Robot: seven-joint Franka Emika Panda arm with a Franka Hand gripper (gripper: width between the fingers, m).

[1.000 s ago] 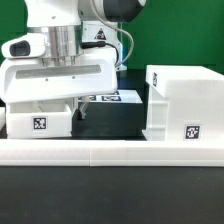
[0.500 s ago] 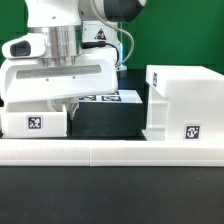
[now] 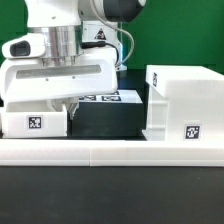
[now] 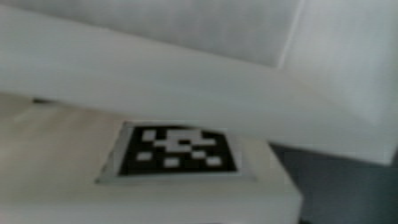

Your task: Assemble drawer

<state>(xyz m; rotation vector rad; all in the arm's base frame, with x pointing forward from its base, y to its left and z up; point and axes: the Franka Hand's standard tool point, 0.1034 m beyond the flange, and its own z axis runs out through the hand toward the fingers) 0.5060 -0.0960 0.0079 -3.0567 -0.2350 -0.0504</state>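
Note:
One small white drawer tray (image 3: 35,122) with a black-and-white tag on its front sits at the exterior view's left, just behind the rail. My gripper (image 3: 61,100) hangs over its right wall, and its fingertips are closed on that wall. The wrist view is filled by the tray's white top (image 4: 54,150) and a tag (image 4: 178,152), very close and blurred, with no fingers showing. The tall white housing (image 3: 185,100) stands at the exterior view's right, with a tag low on its front. The second tray is out of view.
A long low white rail (image 3: 110,150) runs across the front of the table. The marker board (image 3: 112,98) lies flat behind, between tray and housing. A dark gap of table separates tray and housing. A green wall is at the back.
The tray has shifted a little toward the exterior view's left since one second ago, and it has stayed put for the last half second. The arm looks unmoved.

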